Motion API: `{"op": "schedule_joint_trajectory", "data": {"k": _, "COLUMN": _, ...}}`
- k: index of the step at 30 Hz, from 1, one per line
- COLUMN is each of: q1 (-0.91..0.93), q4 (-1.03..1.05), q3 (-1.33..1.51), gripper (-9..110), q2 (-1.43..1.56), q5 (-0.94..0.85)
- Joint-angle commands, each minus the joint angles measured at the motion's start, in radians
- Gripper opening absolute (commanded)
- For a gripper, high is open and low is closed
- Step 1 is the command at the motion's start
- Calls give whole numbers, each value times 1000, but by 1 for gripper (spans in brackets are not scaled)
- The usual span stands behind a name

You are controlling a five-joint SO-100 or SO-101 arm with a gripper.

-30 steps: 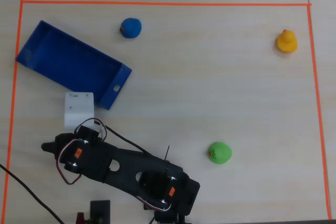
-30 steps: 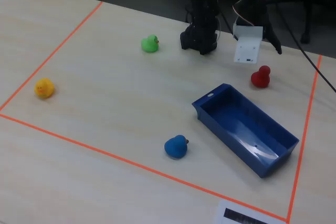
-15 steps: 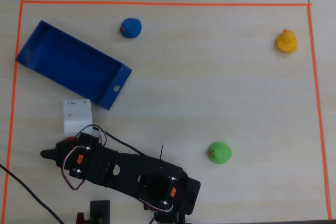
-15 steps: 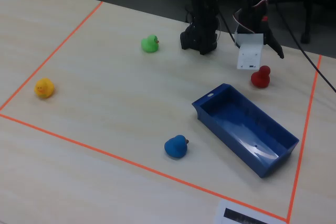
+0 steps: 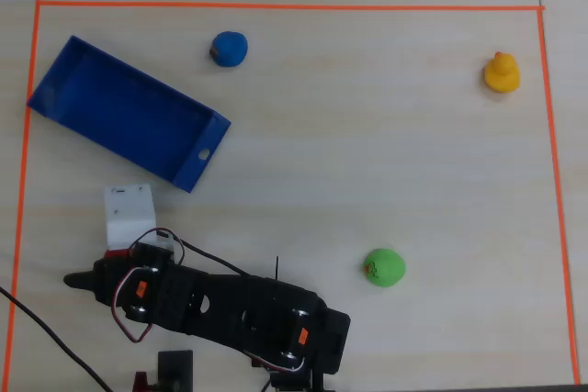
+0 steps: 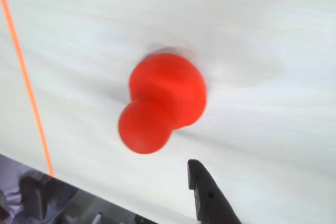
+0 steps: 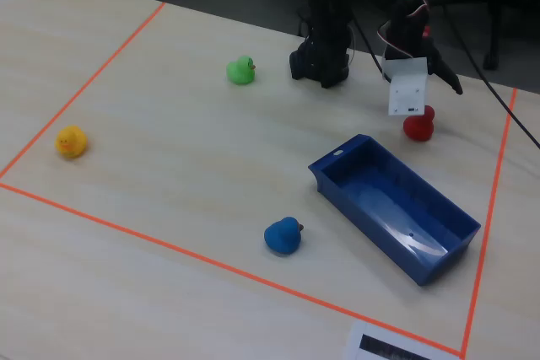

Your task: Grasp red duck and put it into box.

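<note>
Duck [image 6: 160, 103], red, sits on the table just beyond the box's [image 7: 396, 200] far long wall, under the arm's head. Gripper [image 7: 434, 82] hovers above it, not gripping; one finger [image 6: 207, 195] shows, jaw spread unclear. Approach step. Next, likely: descend, straddle duck, close.

A pale wood counter [image 7: 169, 115] marked with orange tape [image 7: 143, 238] carries a blue box [image 7: 393, 207] at lower right, a red duck [image 7: 418, 125] above it, and blue [image 7: 283, 236], green [image 7: 241, 70] and yellow [image 7: 71, 142] ducks.
</note>
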Motion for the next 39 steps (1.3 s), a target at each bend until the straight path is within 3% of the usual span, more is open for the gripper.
{"op": "schedule_joint_trajectory", "data": {"k": 1, "q1": 0, "q4": -44, "q3": 5, "gripper": 46, "q2": 15, "q5": 8}}
{"op": "schedule_joint_trajectory", "data": {"k": 28, "q1": 23, "q4": -183, "q3": 66, "gripper": 43, "q2": -109, "q5": -41}}
{"op": "schedule_joint_trajectory", "data": {"k": 39, "q1": -17, "q4": -193, "q3": 71, "gripper": 36, "q2": -135, "q5": -55}}
